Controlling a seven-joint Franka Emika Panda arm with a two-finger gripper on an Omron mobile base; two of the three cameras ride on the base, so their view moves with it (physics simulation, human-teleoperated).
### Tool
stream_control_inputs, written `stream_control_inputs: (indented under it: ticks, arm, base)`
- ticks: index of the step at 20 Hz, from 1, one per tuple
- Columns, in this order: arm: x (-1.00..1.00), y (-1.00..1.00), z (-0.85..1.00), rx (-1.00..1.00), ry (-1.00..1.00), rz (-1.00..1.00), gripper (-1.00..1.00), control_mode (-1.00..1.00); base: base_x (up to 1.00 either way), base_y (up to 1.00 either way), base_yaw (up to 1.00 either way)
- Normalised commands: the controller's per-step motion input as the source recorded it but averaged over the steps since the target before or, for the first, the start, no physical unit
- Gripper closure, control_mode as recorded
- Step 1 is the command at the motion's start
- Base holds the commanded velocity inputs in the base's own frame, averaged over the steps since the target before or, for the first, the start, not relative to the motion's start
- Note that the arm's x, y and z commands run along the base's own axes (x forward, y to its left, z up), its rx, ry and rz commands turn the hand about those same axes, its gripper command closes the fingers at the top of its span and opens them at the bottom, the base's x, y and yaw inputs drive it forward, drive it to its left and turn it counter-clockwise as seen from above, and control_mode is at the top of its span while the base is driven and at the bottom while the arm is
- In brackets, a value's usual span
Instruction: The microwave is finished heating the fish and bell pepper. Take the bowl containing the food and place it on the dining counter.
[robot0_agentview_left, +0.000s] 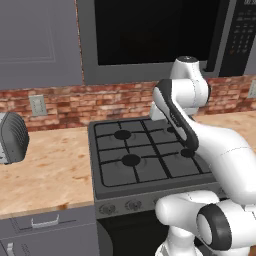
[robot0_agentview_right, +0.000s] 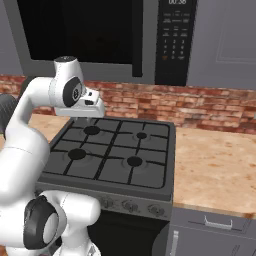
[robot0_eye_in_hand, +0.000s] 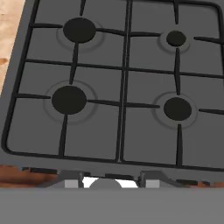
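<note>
The microwave (robot0_agentview_left: 150, 40) (robot0_agentview_right: 85, 35) hangs above the stove with its black glass door shut. Its bar handle (robot0_agentview_right: 137, 40) and keypad (robot0_agentview_right: 175, 40) are on the right side. The bowl, the fish and the bell pepper are hidden behind the dark door. The dining counter is out of view. My gripper (robot0_agentview_right: 84, 119) (robot0_eye_in_hand: 109, 181) points down over the front of the stove, in front of the microwave. Its two fingertips (robot0_eye_in_hand: 72, 181) stand apart with nothing between them.
A gas stove (robot0_agentview_left: 140, 155) (robot0_agentview_right: 110, 150) (robot0_eye_in_hand: 122, 87) with black grates lies under the hand. Wood-look counter (robot0_agentview_left: 45, 170) (robot0_agentview_right: 215, 165) runs on both sides before a brick wall. A grey toaster (robot0_agentview_left: 10, 137) stands at the far left.
</note>
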Motion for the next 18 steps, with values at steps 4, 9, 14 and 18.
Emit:
stream_control_inputs:
  ticks: [4, 9, 14, 18]
  arm:
    - [-0.13, 0.0, 0.0, 0.0, -0.11, 0.0, -1.0, -1.0]
    - [-0.5, 0.0, 0.0, 0.0, -0.13, 0.0, -1.0, -1.0]
    - [-0.78, -0.08, 0.0, 0.0, -0.19, 0.0, -1.0, -1.0]
    - [-0.91, -0.14, 0.0, 0.0, -0.17, 0.0, -1.0, -1.0]
  base:
    - [0.0, 0.0, 0.0]
    - [0.0, 0.0, 0.0]
    - [0.0, 0.0, 0.0]
    - [0.0, 0.0, 0.0]
